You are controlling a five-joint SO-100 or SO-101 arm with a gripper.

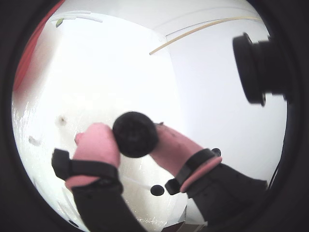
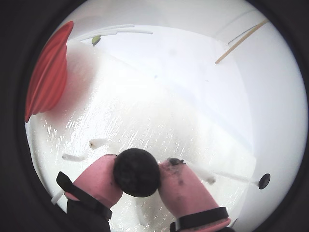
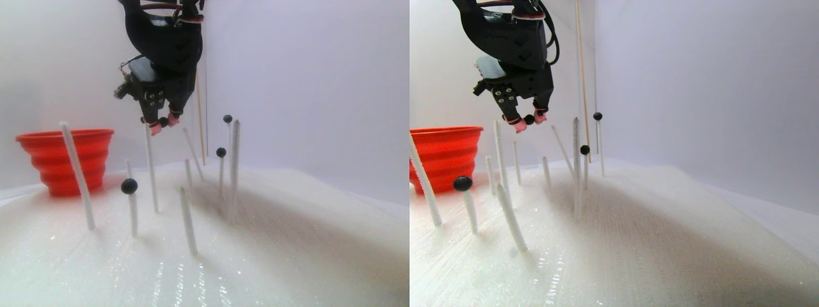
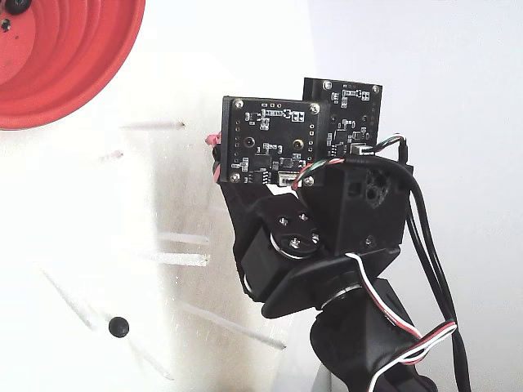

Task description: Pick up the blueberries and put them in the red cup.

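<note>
While raised well above the white foam bed [image 3: 288, 243], gripper [image 1: 135, 135] clamped on one blueberry [image 1: 135, 134], pink fingertips [image 1: 98, 145] pressing it from both sides in both wrist views. Same held berry seen as a dark ball between the tips in the stereo pair view, hanging in the air beside the top of a white stick [image 3: 151, 167]. Three more blueberries perched on stick tips there: one low and near the front [image 3: 129, 186], two higher and farther back [image 3: 221, 152] [image 3: 227, 119]. Red cup [image 3: 64, 160] standing upright at the left of the bed, apart from the gripper. In the fixed view, cup rim [image 4: 114, 77] at top left, with a dark ball [image 4: 18, 5] inside, partly cut off by the frame edge; another berry [image 4: 118, 327] low on the bed; gripper tips mostly hidden behind the arm's circuit boards [image 4: 270, 145].
</note>
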